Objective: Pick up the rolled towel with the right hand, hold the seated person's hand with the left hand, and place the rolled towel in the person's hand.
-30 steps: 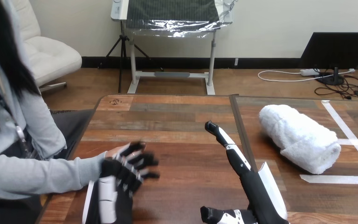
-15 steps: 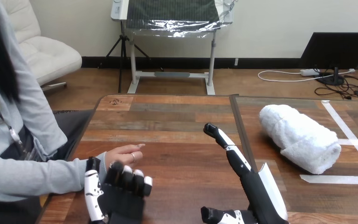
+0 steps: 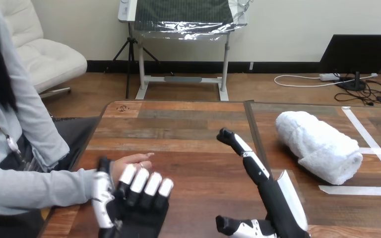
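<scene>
Robotics test lab indicated: a brown wooden plank table (image 3: 178,124) is marked with white tape strips (image 3: 362,190); the robot's black-and-white left hand (image 3: 134,215) and right hand (image 3: 278,208) are held over it.

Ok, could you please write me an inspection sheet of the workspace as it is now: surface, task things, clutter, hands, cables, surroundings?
Surface: wooden table, with white tape strips stuck on its right part.
Job's things: rolled towel lies on the table's right part, untouched; the person's hand rests on the left part, holding nothing.
Clutter: nothing seen.
Hands: left hand closed, on the near side of the person's hand, not curled round it; contact cannot be told. Right hand open, left of the towel and apart from it.
Cables: nothing seen on the table.
Surroundings: a person sits at the table's left side.
</scene>
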